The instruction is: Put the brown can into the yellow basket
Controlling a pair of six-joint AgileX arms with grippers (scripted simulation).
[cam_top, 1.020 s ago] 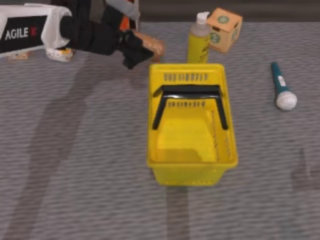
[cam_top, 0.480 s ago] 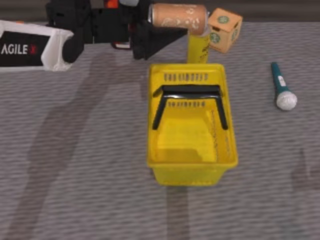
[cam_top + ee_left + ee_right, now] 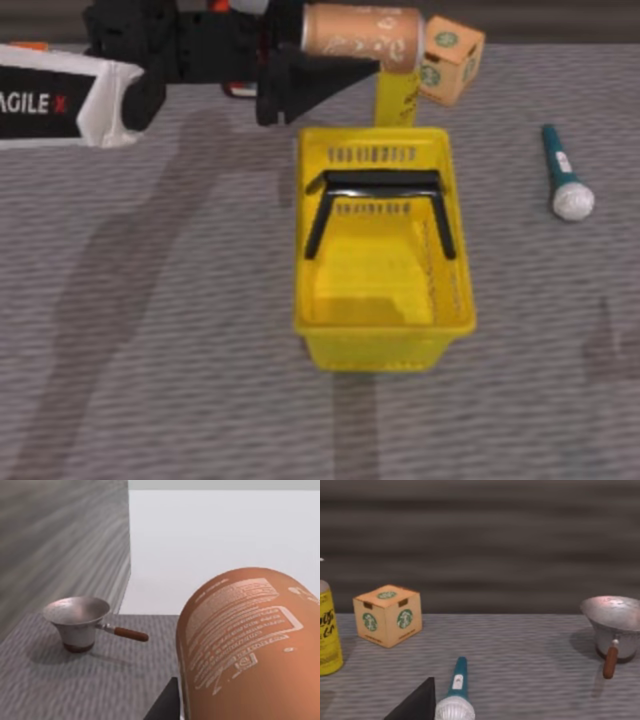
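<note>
Top view shows the left gripper (image 3: 300, 72) closed on the brown can (image 3: 360, 36), which lies on its side in the dark fingers, lifted clear of the table and sticking out toward the yellow basket's far end. The can sits beyond the far rim of the yellow basket (image 3: 385, 330), not over its opening. It hides the upper part of the yellow bottle (image 3: 397, 100), which stands just beyond the basket's far wall, so the bottle is partly behind the can's free end in this view. An orange-tan carton cube (image 3: 450, 60) with green round logos stands beside the bottle, near the can's end and further right of the basket. The basket's black handles (image 3: 378, 185) are folded across its far half. A teal microphone (image 3: 565, 180) with a white head lies well to the right of the basket.

From the left wrist view, the can (image 3: 250, 650) fills the near side, its pale lettering facing the camera, and a metal saucepan (image 3: 77, 622) with a brown handle stands beyond it on the table.

The right arm is out of the top view; its wrist view shows one dark fingertip (image 3: 417, 702), too little to tell how its fingers stand, with the microphone (image 3: 456, 695), carton (image 3: 387, 615), bottle (image 3: 329, 627) and saucepan (image 3: 612, 627) ahead.
</note>
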